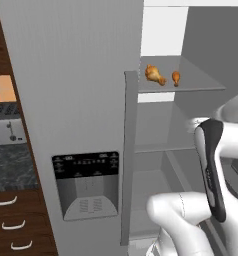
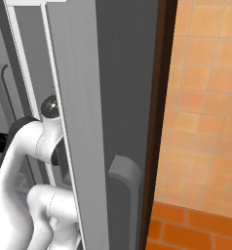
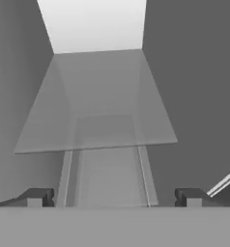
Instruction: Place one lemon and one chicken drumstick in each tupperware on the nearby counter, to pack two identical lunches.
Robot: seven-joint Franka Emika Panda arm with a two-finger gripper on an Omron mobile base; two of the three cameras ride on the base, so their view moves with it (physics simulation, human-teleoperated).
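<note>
Two golden-orange chicken drumsticks lie on an upper glass shelf (image 1: 201, 82) inside the open fridge: the larger, browner one (image 1: 154, 74) to the left and the smaller one (image 1: 176, 77) to its right. My gripper (image 3: 114, 198) is open, its two dark fingertips (image 3: 39, 198) set wide apart with nothing between them. It faces a bare glass shelf (image 3: 95, 111) inside the fridge. The black marbled counter (image 1: 11, 167) with dark wood drawers and silver handles is at the far left. The lemons and the tupperwares are out of view.
The grey fridge door (image 1: 76, 100) with its dispenser panel (image 1: 86, 185) and long handle (image 1: 130, 150) stands left of the open compartment. A toaster (image 1: 6, 130) sits on the counter. The other door's edge (image 2: 79, 122) and an orange tiled wall (image 2: 205, 97) bound the right.
</note>
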